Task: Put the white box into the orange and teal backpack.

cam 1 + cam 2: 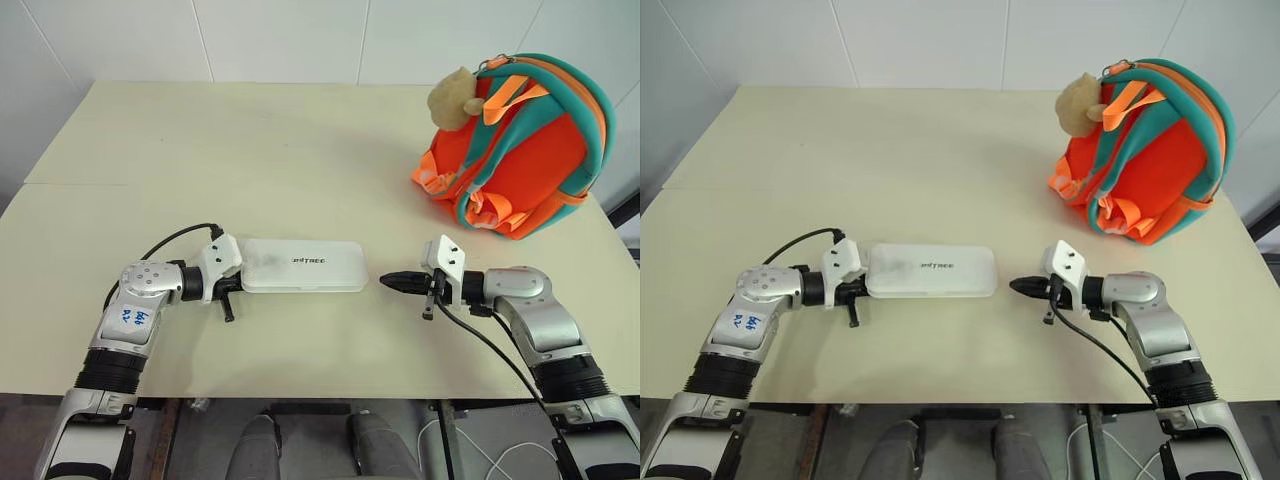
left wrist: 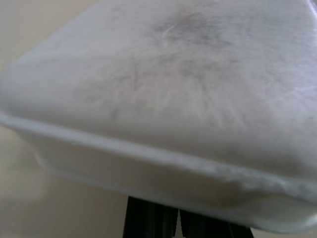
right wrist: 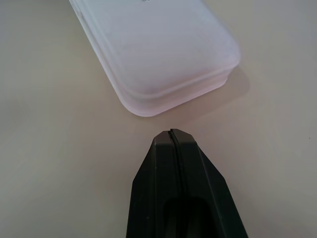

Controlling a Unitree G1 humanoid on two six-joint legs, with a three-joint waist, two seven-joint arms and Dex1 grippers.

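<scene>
Here the white box (image 1: 302, 266) lies flat on the cream table (image 1: 250, 150), lengthwise between the two arms. The left claw (image 2: 176, 225) sits at the box's left end, fingers pressed together under its edge, gripping nothing visible. The right claw (image 3: 174, 135) points at the box's right end, just apart, fully closed and empty. The orange and teal backpack (image 1: 520, 145) stands at the table's far right, well apart.

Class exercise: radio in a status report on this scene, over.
Both hands shut: left hand at white box end, right hand just short. Box flat on table. Backpack beyond, path open.
</scene>
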